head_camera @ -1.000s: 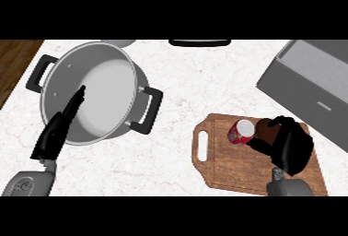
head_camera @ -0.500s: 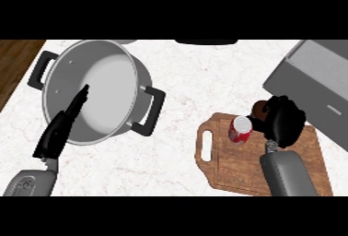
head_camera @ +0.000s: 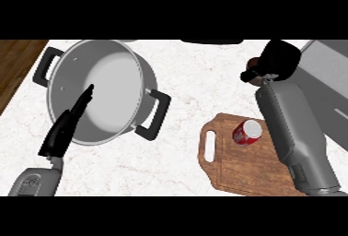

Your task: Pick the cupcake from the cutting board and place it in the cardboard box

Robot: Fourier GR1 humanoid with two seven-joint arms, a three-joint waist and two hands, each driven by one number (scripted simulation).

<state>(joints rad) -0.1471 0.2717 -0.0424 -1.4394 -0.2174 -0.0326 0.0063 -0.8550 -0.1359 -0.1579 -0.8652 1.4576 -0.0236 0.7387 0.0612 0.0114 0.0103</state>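
My right hand [head_camera: 277, 59] is curled round a brown cupcake [head_camera: 252, 78], which it mostly hides; only brown bits show at the hand's left side. The hand hovers above the white counter, beyond the far edge of the wooden cutting board [head_camera: 238, 168] and just left of the grey box [head_camera: 325, 64] at the right edge. My grey right forearm [head_camera: 296, 133] crosses the board's right part. My left hand [head_camera: 66, 126] is open with straight fingers, over the near rim of the pot.
A red can [head_camera: 247, 132] stands upright on the cutting board beside my right forearm. A large grey pot [head_camera: 95, 90] with black handles fills the left. A wooden strip [head_camera: 15, 64] borders the counter at far left. A dark object [head_camera: 212, 41] lies at the far edge.
My right hand has lifted off the cutting board and moved away toward the box, carrying the cupcake. The red can stayed on the board. The left hand has not moved.
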